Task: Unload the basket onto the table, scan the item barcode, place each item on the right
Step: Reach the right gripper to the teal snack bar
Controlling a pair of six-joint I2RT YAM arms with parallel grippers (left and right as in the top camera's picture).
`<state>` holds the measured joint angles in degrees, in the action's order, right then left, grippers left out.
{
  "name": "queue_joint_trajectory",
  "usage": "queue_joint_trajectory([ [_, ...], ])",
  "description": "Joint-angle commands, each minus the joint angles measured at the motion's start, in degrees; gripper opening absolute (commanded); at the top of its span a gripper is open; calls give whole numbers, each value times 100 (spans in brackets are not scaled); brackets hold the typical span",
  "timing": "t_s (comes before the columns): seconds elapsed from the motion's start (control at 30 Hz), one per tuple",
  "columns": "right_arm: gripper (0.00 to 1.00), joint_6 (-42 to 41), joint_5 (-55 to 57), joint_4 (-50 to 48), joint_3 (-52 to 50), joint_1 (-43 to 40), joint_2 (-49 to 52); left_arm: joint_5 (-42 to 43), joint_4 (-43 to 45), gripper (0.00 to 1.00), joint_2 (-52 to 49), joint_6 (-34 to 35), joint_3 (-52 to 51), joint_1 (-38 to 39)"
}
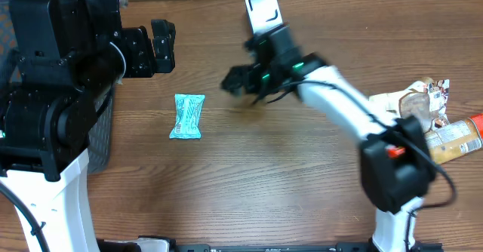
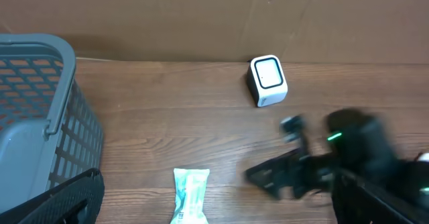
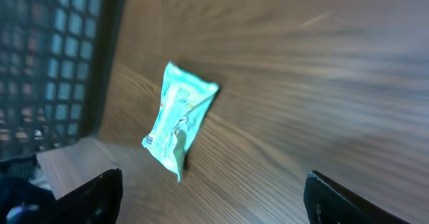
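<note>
The item, a teal plastic packet, lies flat on the wooden table left of centre. It also shows in the left wrist view as the packet and in the right wrist view as the packet. A white barcode scanner stands at the back of the table, seen too as the scanner. My right gripper is blurred with motion, to the right of the packet and in front of the scanner. It is open and holds nothing. My left gripper hovers behind the packet, open and empty.
A grey mesh basket stands at the table's left side, partly under my left arm. A pile of packaged goods lies at the right edge. A cardboard wall runs along the back.
</note>
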<state>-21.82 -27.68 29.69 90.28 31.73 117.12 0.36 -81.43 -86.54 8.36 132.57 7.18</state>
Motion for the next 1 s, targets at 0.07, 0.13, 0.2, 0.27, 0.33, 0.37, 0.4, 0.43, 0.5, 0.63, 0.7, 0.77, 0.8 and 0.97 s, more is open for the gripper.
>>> queue_joint_trajectory([
  [0.07, 84, -413, 267, -527, -39, 686, 573, -57, 17, 100, -35, -109, -4, 13],
  [0.13, 83, -706, 409, -732, -39, 879, 702, -57, 17, 100, -35, -109, -4, 13],
  [0.2, 83, -914, 614, -887, -39, 1051, 798, -57, 17, 100, -35, -109, -4, 13],
  [0.27, 83, -992, 800, -1001, -39, 1200, 879, -57, 17, 100, -35, -109, -4, 13],
  [0.33, 83, -994, 973, -1086, -39, 1325, 975, -55, 17, 100, -35, -109, -4, 13],
  [0.37, 83, -994, 1067, -1110, -39, 1394, 1029, -57, 17, 100, -35, -109, -4, 13],
  [0.4, 82, -997, 1130, -1121, -39, 1445, 1102, -57, 15, 100, -35, -109, -4, 13],
  [0.43, 80, -997, 1189, -1121, -39, 1499, 1165, -57, 17, 100, -35, -109, -4, 13],
  [0.5, 77, -997, 1226, -1123, -39, 1558, 1268, -57, 17, 100, -35, -109, -4, 13],
  [0.63, 60, -997, 1220, -1113, -42, 1580, 1320, -57, 17, 100, -35, -109, -4, 13],
  [0.7, 53, -997, 1220, -1071, -42, 1585, 1320, -57, 17, 100, -35, -109, -4, 13],
  [0.77, 47, -1001, 1217, -992, -44, 1609, 1344, -57, 17, 100, -35, -109, -4, 13],
  [0.8, 46, -1019, 1215, -951, -44, 1631, 1362, -57, 15, 100, -35, -109, -4, 13],
  [0.97, 42, -984, 1226, -874, -44, 1757, 1464, -57, 17, 100, -35, -109, -4, 13],
])
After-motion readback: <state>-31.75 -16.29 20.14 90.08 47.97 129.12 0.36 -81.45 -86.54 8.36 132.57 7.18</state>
